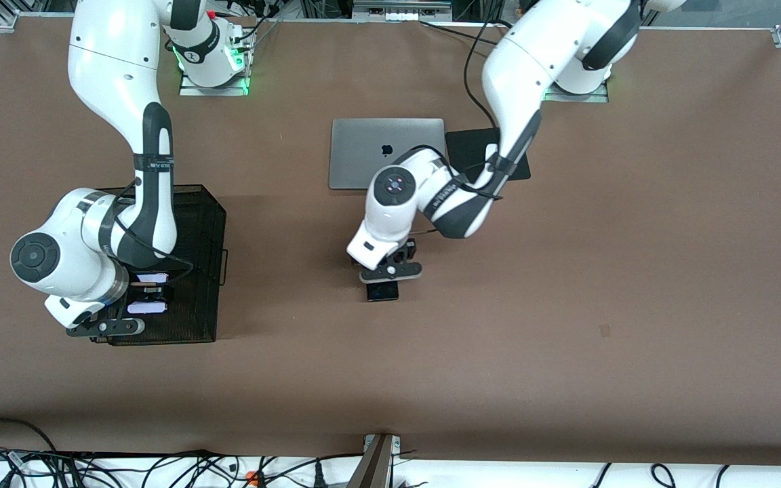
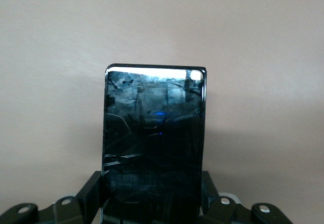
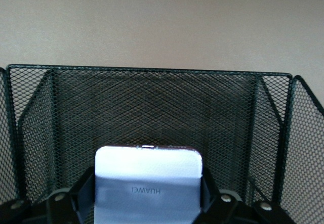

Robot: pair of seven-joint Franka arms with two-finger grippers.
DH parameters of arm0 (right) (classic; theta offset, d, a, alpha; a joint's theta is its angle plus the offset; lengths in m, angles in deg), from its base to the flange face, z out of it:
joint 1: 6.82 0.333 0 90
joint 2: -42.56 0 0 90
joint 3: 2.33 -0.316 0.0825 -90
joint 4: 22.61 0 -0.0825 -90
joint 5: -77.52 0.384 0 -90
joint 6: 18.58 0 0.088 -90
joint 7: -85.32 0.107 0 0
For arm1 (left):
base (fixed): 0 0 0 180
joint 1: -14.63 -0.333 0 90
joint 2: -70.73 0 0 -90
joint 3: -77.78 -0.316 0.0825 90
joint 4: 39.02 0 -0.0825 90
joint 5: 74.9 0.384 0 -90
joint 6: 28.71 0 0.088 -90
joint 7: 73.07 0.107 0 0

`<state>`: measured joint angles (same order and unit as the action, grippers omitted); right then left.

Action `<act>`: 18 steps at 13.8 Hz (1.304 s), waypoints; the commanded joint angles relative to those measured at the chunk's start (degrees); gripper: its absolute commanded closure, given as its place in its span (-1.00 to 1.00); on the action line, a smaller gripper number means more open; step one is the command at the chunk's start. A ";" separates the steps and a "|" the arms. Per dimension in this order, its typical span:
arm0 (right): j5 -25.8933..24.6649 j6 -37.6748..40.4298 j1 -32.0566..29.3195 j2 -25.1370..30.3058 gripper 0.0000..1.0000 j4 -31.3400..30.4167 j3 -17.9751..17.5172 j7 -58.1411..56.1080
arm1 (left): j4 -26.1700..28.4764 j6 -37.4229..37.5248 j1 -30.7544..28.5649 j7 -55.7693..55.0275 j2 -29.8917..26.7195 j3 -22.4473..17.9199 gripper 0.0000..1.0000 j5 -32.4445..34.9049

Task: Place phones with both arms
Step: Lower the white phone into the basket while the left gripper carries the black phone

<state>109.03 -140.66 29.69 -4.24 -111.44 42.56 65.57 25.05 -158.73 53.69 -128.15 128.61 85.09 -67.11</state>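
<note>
The right pincer (image 1: 150, 293) hangs inside the black mesh basket (image 1: 207, 224) toward the right arm's end of the worktop (image 1: 567, 305), its fingers (image 3: 83, 191) clenched on the sides of the pale phone (image 3: 148, 183), which sits low between the mesh walls, its underside hidden (so whether it already rests on the basket floor cannot be told). The left pincer (image 1: 385, 281) is over the bare middle of the worktop, nearer the front camera than the laptop (image 1: 363, 146), and grips the black phone (image 2: 154, 143) by its long edges, one end sticking out past the fingers (image 2: 91, 193). In the front view that phone (image 1: 382, 291) looks close to the worktop, though contact cannot be judged. The likely trouble on the right side is a release from too high: the pale phone would then drop and clatter onto the mesh, or tip against a wall and lean there. The wire sides stand close around the pincer, so a sideways drift could snag a finger on the mesh and drag the basket. On the left, the hold is narrow and the glass looks slick; a tilt of the wrist could let the black phone slide out, and pressing down too far would jam its free end into the worktop. A dark pad (image 1: 472, 146) lies beside the laptop, partly under the left arm.
</note>
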 commanded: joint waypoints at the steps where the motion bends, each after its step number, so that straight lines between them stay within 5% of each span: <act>1: 1.63 0.17 -0.39 0.84 -0.87 0.06 -0.33 -1.43 | -3.16 -0.50 4.79 -0.20 2.85 -3.36 1.00 -0.50; 8: 1.02 0.44 -1.27 0.84 -0.90 2.08 -0.33 -3.44 | -2.90 -0.50 7.61 -0.11 4.08 -4.94 1.00 -0.32; 9: 0.93 0.61 -1.35 0.92 -0.90 2.87 -0.33 -4.14 | -2.90 -0.41 7.61 -0.20 4.08 -4.94 0.63 -0.32; 10: 0.84 0.70 -1.36 0.92 -0.89 3.31 -0.25 -5.02 | -2.90 -0.32 7.61 -0.29 4.08 -5.03 -0.98 -0.23; 15: -2.50 11.21 -5.04 0.92 -0.90 14.98 -0.33 -5.73 | -5.34 4.58 6.30 0.50 1.63 -6.35 -1.00 -0.93; 18: -1.98 20.10 -4.52 1.89 -0.89 18.07 0.19 -4.25 | -6.24 8.81 -0.45 0.68 -4.15 -5.03 -1.00 -3.38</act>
<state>107.61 -126.00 25.58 -3.16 -95.76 43.05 60.79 18.19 -153.28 57.46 -128.60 129.33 79.23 -67.61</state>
